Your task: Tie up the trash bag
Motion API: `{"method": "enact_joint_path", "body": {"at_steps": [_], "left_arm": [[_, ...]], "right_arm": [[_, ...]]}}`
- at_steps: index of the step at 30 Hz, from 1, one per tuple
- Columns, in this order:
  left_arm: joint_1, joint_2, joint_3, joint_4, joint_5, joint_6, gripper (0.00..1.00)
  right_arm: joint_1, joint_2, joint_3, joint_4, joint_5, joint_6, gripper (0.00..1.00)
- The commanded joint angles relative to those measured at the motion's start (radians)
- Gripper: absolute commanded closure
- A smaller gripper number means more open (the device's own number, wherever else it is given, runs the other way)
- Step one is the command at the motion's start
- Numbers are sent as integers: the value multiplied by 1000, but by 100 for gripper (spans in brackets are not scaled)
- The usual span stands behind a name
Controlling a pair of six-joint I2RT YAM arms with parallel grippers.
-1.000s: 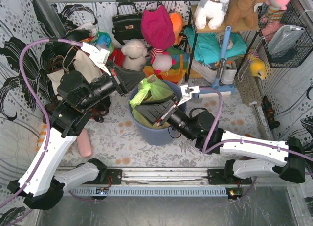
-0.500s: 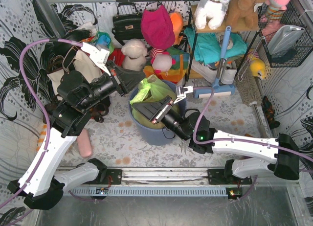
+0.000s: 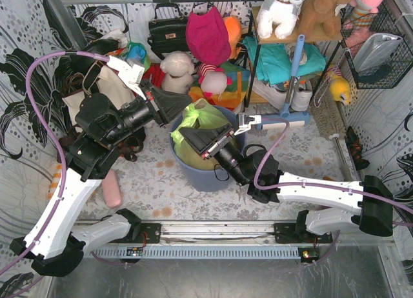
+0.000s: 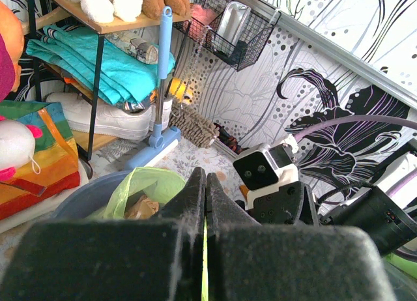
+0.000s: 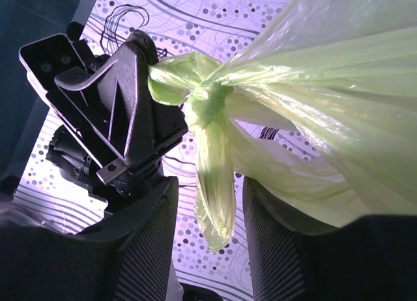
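1. Your trash bag sits in the blue bin at the middle of the desk. Its light-green top is bunched up above the rim.
2. Your left hand reaches in from the left to the bag's top. It is clenched: in its own wrist view the fingers meet, with only a thin green sliver of plastic pinched between them.
3. The right wrist view shows a knot in the bag's neck, right at the tip of the left hand. The plastic is pulled taut from the knot toward the bag's body.
4. A loose tail runs from the knot and passes between the fingers of your right hand.
5. Your right hand is released. Its two fingers stand on either side of the tail with a gap on each side, so it grips nothing.
6. From above, the right hand lies over the bin's mouth, just beside the left hand.
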Motion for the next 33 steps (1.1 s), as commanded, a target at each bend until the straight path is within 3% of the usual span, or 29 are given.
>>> {"method": "enact_joint_path", "body": {"at_steps": [1, 8, 29, 33], "left_arm": [[-3, -12, 5, 59, 6, -5, 100], [-3, -4, 14, 49, 8, 6, 100], [-3, -10, 6, 49, 11, 6, 100], [-3, -10, 3, 48, 8, 7, 100]], "right_arm": [[4, -17, 6, 53, 68, -20, 57], [4, -11, 17, 32, 84, -39, 67], [-13, 52, 95, 36, 33, -68, 64], [-14, 48, 92, 23, 33, -70, 77]]}}
